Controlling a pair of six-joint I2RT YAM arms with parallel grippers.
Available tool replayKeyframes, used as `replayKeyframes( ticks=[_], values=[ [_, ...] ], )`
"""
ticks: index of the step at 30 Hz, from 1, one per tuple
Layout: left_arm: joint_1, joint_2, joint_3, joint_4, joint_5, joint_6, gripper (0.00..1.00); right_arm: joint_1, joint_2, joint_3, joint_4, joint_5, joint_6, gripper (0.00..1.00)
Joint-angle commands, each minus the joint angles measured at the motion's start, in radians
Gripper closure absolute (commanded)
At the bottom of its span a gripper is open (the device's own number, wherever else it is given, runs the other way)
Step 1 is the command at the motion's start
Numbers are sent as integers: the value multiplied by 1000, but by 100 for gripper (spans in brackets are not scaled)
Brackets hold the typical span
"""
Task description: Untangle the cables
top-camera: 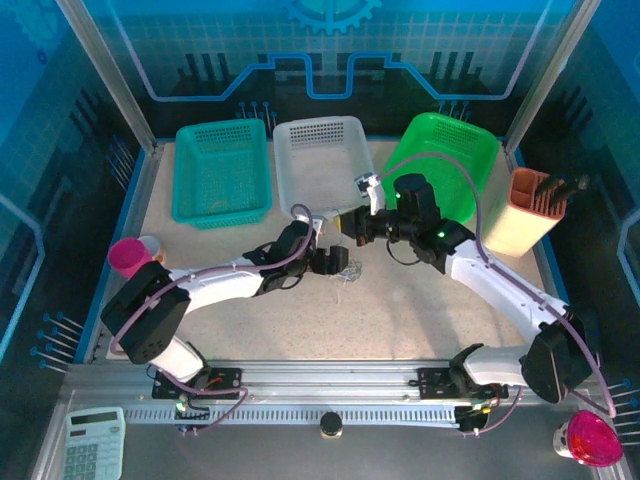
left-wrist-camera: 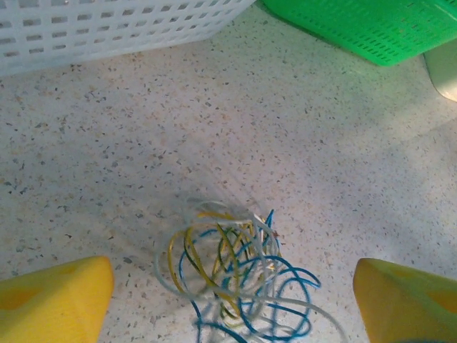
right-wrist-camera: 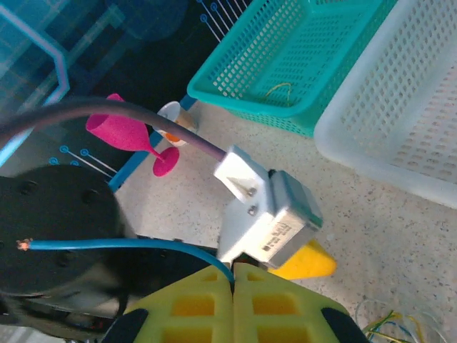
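The left claw [left-wrist-camera: 235, 300] is standing wide open, gripping nothing, its yellow pads [left-wrist-camera: 57, 300] at seven and five o'clock flanking the tangle of cables [left-wrist-camera: 221, 264] lying on the table [left-wrist-camera: 214, 128] at six. The right claw [right-wrist-camera: 233, 275] is pinching a blue cable [right-wrist-camera: 107, 244], which is trailing toward nine o'clock.

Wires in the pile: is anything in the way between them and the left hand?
Nothing visible is. The tangle of wires lies on the table, in the gap between the left hand's open yellow fingers. The white basket and green basket sit farther off. The right hand pinches one blue wire.
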Motion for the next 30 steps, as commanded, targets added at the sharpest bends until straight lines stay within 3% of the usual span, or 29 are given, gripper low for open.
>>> replayKeyframes(
  ticks=[1, 19, 30],
  values=[
    [-6, 24, -18, 51, -20, 4, 15, 9, -39, 55, -21, -20, 28, 100],
    [-6, 41, -81, 76, -32, -16, 19, 10, -27, 300, 74, -89, 146, 100],
    [-8, -32, -137, 71, -27, -19, 18, -1, -35, 316, 126, -47, 173, 100]
  ],
)
